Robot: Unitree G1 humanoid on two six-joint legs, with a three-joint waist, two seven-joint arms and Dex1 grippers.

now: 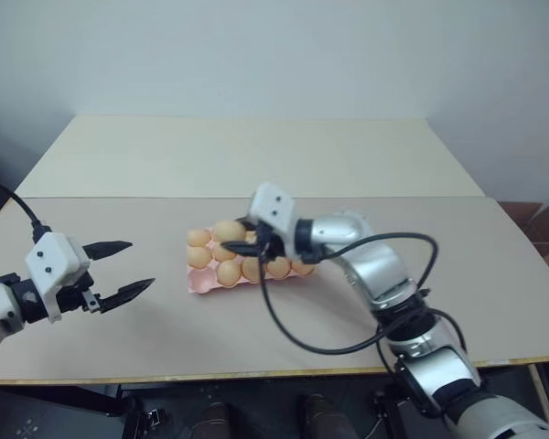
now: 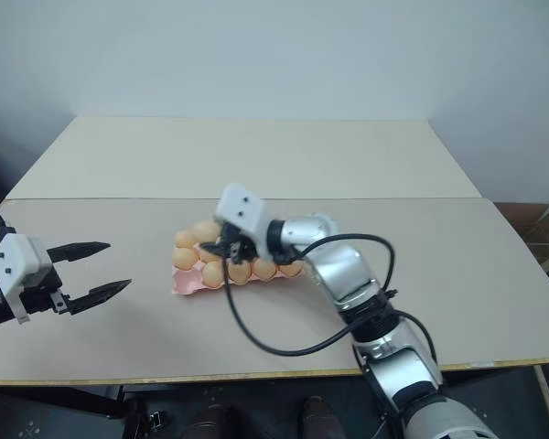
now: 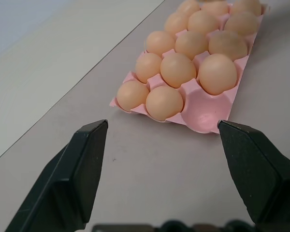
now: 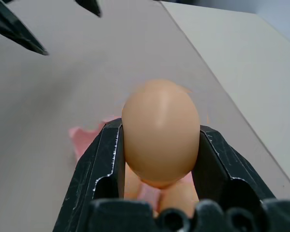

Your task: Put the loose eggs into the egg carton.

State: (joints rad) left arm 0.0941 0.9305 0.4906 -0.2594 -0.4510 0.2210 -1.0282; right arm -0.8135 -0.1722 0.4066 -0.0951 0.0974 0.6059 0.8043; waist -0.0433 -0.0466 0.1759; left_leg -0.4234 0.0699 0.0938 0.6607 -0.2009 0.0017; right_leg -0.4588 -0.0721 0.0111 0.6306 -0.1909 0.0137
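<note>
A pale pink moulded egg carton (image 3: 203, 104), flat and lidless, lies near the middle of the tabletop (image 1: 494, 274), closer to the front edge than the back. Its cups hold smooth, oval, orange-tan eggs (image 3: 177, 69), all alike. In the left wrist view at least eleven eggs sit in the cups, in rows of three, and one corner cup at the near end is bare; the far end is cut off by the frame.

One more egg (image 4: 160, 130) is clamped between the two black fingers of the right end effector (image 1: 245, 240), which hangs over the carton and hides part of it from the head cameras. A black cable (image 1: 293, 334) loops from this arm down over the tabletop in front of the carton.

The left end effector (image 1: 119, 271) is above the tabletop near the left edge, well apart from the carton, its fingers spread wide and holding nothing.
</note>
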